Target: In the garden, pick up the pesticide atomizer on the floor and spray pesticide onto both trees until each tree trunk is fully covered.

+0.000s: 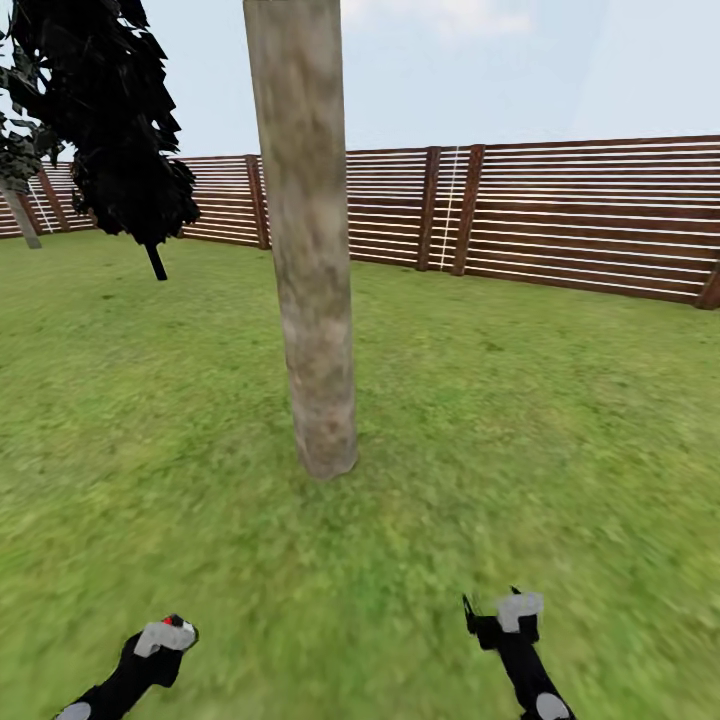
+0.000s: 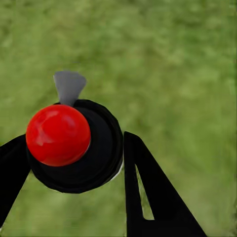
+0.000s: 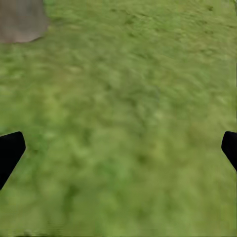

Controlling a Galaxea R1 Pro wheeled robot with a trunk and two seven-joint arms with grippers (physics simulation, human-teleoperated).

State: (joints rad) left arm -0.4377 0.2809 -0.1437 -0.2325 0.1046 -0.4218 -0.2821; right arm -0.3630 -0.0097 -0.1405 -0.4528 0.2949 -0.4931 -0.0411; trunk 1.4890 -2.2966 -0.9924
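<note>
A thick grey-brown mottled tree trunk [image 1: 312,300] rises from the grass straight ahead of me, its foot [image 3: 19,19] also caught in the right wrist view. The pesticide atomizer [image 2: 74,148], a round black body with a red cap [image 2: 58,134] and a grey nozzle, sits between the fingers of my left gripper [image 2: 74,143], which is shut on it. In the head view that gripper [image 1: 165,635] hangs low at the left with the red cap just showing. My right gripper [image 1: 495,615] is low at the right, its fingertips spread wide and empty over the grass [image 3: 118,148].
A tree with dark ragged foliage [image 1: 110,110] stands farther back at the left, and a leaning grey trunk [image 1: 20,215] is at the far left edge. A brown slatted fence [image 1: 580,215] closes the lawn behind. Grass [image 1: 520,420] spreads around the near trunk.
</note>
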